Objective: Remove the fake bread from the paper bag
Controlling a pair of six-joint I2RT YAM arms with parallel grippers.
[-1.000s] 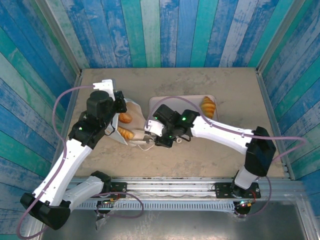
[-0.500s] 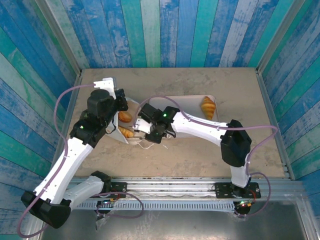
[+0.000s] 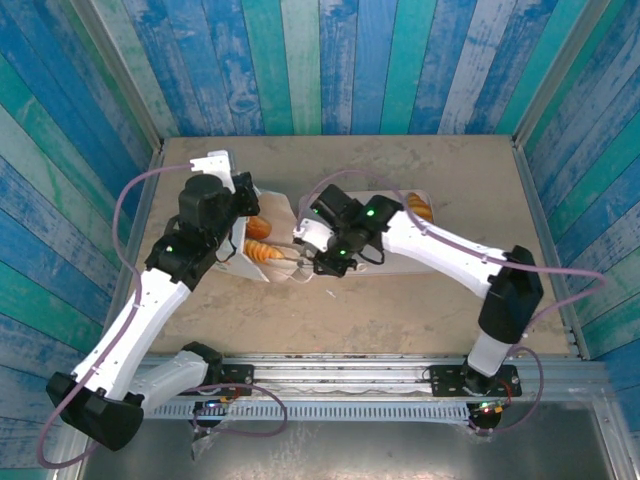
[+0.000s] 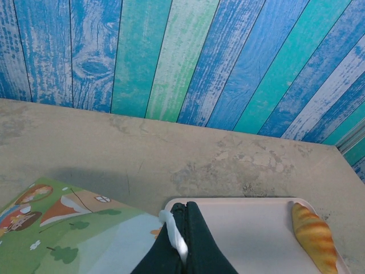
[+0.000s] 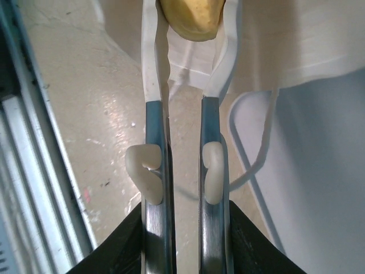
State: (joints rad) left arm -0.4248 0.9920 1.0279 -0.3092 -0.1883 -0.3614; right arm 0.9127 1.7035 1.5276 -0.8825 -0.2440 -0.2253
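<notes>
Right gripper point(image 5: 191, 43): reaches left into the mouth of the paper bag point(image 4: 74, 242), low over the table point(image 3: 400, 300). Its fingers are narrowed on a golden roll point(image 5: 191, 14). Both tips press the roll's sides in the right wrist view, so I read it as gripped. The roll sits dead ahead of the fingers, at their very tips, right at the bag's open edge. Its long axis cannot be told, because the frame cuts it off. A slack cord loop point(image 5: 251, 142) lies just right of the fingers.

Bag: lies on its side, mouth toward the right arm. The top view shows a second pastry point(image 3: 257, 228) inside, just beyond the gripped one. Anything deeper is hidden.

Left gripper point(image 4: 185, 248): at the bag's far-left edge, fingers closed tight on a white cord handle point(image 4: 174, 231), apparently lifting that side of the mouth.

Tray point(image 4: 245, 228): pale pink, just right of the bag. It holds one croissant point(image 4: 313, 237) at its right end.

Judgement: the coming move turns on a straight pull back to the right, along the finger axis, clear of the loop. The right arm is the one placed to make it.
</notes>
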